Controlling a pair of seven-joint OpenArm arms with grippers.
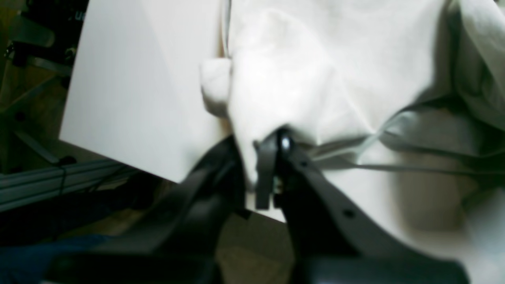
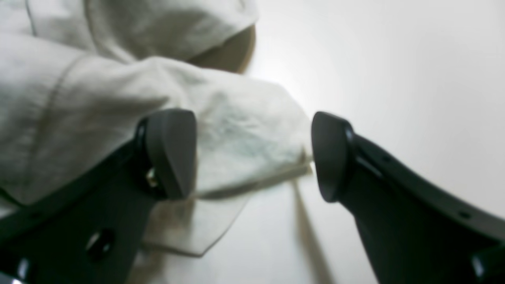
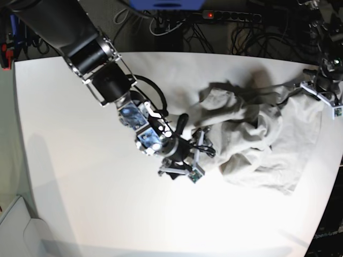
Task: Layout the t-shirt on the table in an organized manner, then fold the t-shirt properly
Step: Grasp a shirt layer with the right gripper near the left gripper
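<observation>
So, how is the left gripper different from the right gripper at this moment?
The left gripper is shut on the t-shirt, pinching a fold at the table edge; the right gripper is open, with a sleeve lying loose between its fingers. The left works at the shirt's far side, the right near the middle. Both are black.

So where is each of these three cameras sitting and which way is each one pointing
Left wrist: sits behind the left hand, facing forward along its closed fingers, which pinch the t-shirt near the table edge.
Right wrist: sits behind the right hand, facing past its open fingers at a shirt fold on the table.
Base: mounted high, looking down on the whole table; both arms show, the right hand mid-table, the left hand at the picture's right edge.
Shared: all three show the t-shirt and the white table.
</observation>
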